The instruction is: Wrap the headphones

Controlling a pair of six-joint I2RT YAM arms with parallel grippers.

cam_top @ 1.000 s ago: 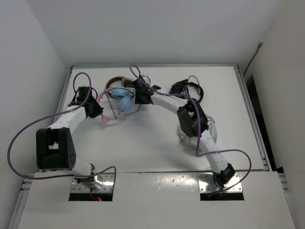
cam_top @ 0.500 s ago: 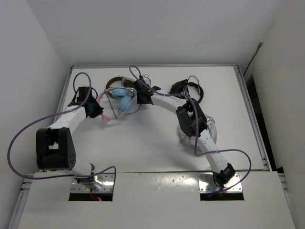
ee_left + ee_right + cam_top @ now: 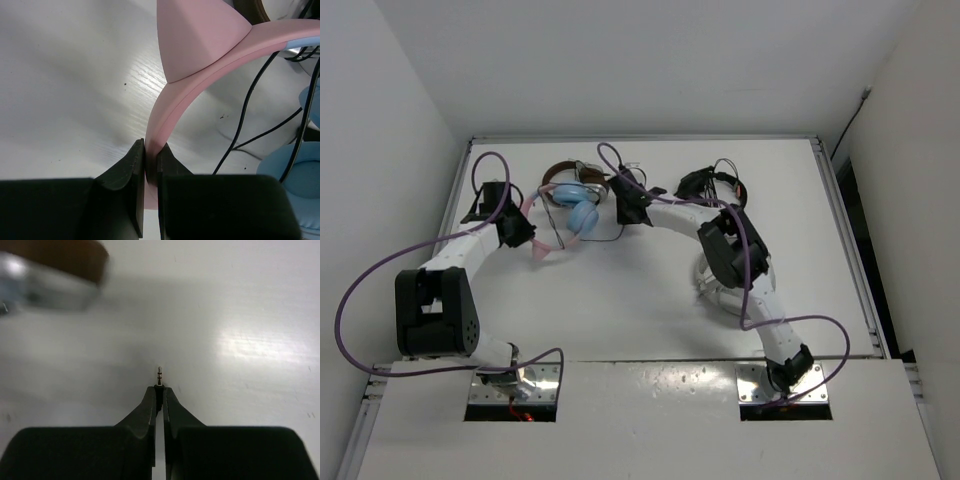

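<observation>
Now left pincer clamps headphones; right pincer pinches, seemingly, their plug.

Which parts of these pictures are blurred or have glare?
Right wrist: the brown-and-silver earcup is out of focus, the plug is sharp, glare on the table. Left wrist: glare beside the pink headband. Top external: even, sharp.

A: Headphones at the far side, left of centre. Pink band arcs out to the left, two cat ears on it.
B: Cups?
A: Light blue, round, close together. Band pinched in left gripper. Thin black cable loops loosely by the cups. Plug clamped in right gripper, tip poking out.
</observation>
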